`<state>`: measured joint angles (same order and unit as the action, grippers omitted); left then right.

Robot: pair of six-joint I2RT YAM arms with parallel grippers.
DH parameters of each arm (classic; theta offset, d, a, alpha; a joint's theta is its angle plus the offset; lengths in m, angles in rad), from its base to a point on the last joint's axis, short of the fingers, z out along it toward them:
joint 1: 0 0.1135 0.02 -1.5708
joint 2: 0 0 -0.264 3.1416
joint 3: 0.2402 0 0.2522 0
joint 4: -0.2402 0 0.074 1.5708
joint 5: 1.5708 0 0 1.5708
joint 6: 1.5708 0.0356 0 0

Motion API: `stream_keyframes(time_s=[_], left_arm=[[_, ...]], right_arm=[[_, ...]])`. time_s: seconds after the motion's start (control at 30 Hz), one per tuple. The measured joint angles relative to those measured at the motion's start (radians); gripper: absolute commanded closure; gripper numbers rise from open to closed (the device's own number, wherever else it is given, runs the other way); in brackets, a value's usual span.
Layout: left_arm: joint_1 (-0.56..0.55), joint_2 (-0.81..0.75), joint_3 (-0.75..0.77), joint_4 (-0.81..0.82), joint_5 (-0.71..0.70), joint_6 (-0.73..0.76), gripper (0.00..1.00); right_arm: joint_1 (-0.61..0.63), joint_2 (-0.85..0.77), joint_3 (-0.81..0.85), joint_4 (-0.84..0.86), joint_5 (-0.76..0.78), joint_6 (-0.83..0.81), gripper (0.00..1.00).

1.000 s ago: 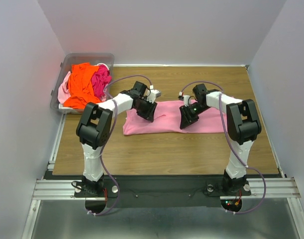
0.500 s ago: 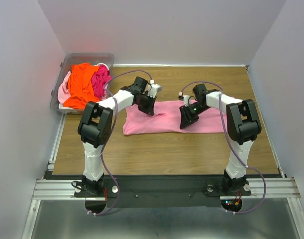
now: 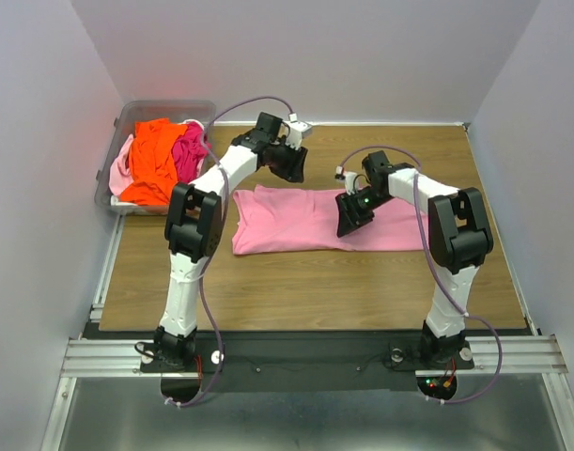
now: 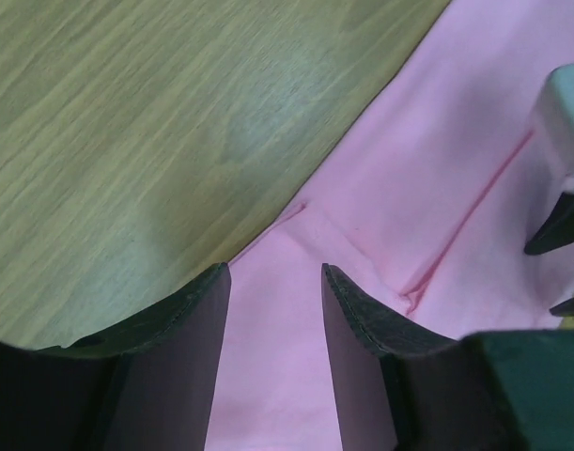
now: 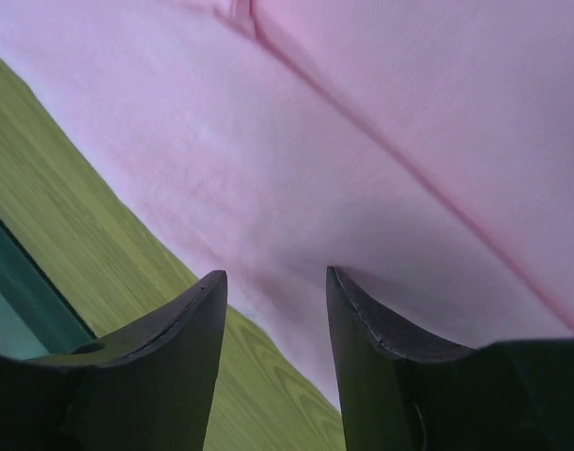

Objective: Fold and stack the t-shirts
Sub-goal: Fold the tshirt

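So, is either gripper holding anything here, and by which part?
Nothing is held. The left gripper and right gripper both have their fingers apart, with no fabric of the light pink t-shirt pinched between them.

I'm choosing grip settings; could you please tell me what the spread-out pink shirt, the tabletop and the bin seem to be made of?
Pink shirt: soft matte fabric, probably cotton knit; it lies limp with creases and seams. Tabletop: wood or wood-look laminate, with visible grain. Bin: translucent, faintly glossy plastic, its walls see-through.
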<state>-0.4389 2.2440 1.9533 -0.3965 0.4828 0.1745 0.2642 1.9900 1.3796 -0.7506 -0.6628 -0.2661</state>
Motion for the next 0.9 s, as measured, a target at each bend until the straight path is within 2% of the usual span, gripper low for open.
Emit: stream_keyframes(time_s=[0.23,0.47,0.63,0.9], left_arm=[[0.121,-0.055,-0.048,-0.02,0.029,0.041,0.46],[0.244,-0.1,-0.091,-0.027,0.02,0.062,0.48],[0.248,-0.1,-0.097,-0.035,0.016,0.07,0.48],[0.241,-0.052,-0.097,-0.034,0.048,0.07,0.48]], right_arm=[[0.0,0.019,0.201,0.005,0.074,0.003,0.48],[0.0,0.19,0.473,0.049,0.091,0.07,0.49],[0.0,0.31,0.574,0.058,0.084,0.133,0.48],[0.008,0.372,0.621,0.063,0.055,0.2,0.49]])
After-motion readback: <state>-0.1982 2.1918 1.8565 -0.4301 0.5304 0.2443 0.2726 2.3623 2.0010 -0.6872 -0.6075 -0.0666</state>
